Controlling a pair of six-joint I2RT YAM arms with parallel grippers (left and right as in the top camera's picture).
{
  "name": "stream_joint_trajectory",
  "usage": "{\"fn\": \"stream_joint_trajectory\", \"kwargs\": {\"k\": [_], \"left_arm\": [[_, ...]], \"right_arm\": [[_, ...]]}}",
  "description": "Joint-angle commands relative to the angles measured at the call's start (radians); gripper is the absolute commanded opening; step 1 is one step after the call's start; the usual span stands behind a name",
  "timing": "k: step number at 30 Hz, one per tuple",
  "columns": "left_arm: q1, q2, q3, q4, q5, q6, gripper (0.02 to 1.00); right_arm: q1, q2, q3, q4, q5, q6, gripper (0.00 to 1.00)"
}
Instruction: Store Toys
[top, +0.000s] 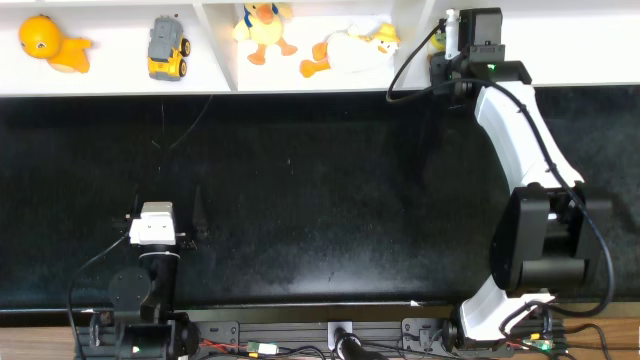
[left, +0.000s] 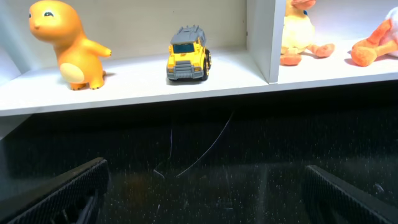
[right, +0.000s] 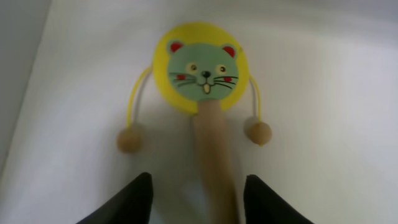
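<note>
A drum rattle (right: 203, 70) with a yellow rim, a green cat face and a wooden handle (right: 213, 155) lies flat on the white shelf floor. Two wooden beads hang on strings at its sides. My right gripper (right: 198, 178) stands open over the handle, one finger on each side with a gap to the wood. In the top view the right gripper (top: 452, 40) is inside the shelf's right compartment. My left gripper (left: 205, 167) is open and holds nothing, well above the black table near its own base (top: 157, 222).
The white shelf (top: 300, 82) runs along the table's far edge, split by dividers. It holds an orange dinosaur (top: 48, 42), a yellow truck (top: 168, 48), a standing duck plush (top: 264, 28) and a lying duck plush (top: 350, 50). Black table (top: 330, 190) spreads in front.
</note>
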Motion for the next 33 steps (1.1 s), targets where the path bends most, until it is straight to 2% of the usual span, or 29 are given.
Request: {"fn": "stream_joint_trajectory", "kwargs": {"k": [1,8,16,19,25,27,33], "left_arm": [[0.006,-0.011,-0.001,-0.005,-0.008,0.015,0.998],[0.006,-0.011,-0.001,-0.005,-0.008,0.015,0.998],[0.006,-0.011,-0.001,-0.005,-0.008,0.015,0.998],[0.006,-0.011,-0.001,-0.005,-0.008,0.015,0.998],[0.006,-0.011,-0.001,-0.005,-0.008,0.015,0.998],[0.006,-0.011,-0.001,-0.005,-0.008,0.015,0.996],[0.006,-0.011,-0.001,-0.005,-0.008,0.015,0.998]], "right_arm": [[0.001,0.008,0.035,-0.014,-0.02,0.037,0.617],[0.001,-0.059,0.02,-0.104,0.018,0.041,0.825],[0.001,-0.304,-0.226,-0.087,0.066,0.031,0.906],[0.001,-0.438,-0.335,-0.093,0.08,0.032,0.993],[-0.003,-0.652,-0.459,-0.204,0.095,0.076,0.996],[-0.004,-0.684,-0.462,-0.255,0.088,0.107,0.996],[-0.004,-0.703,-0.462,-0.301,0.087,0.106,0.996]]}}
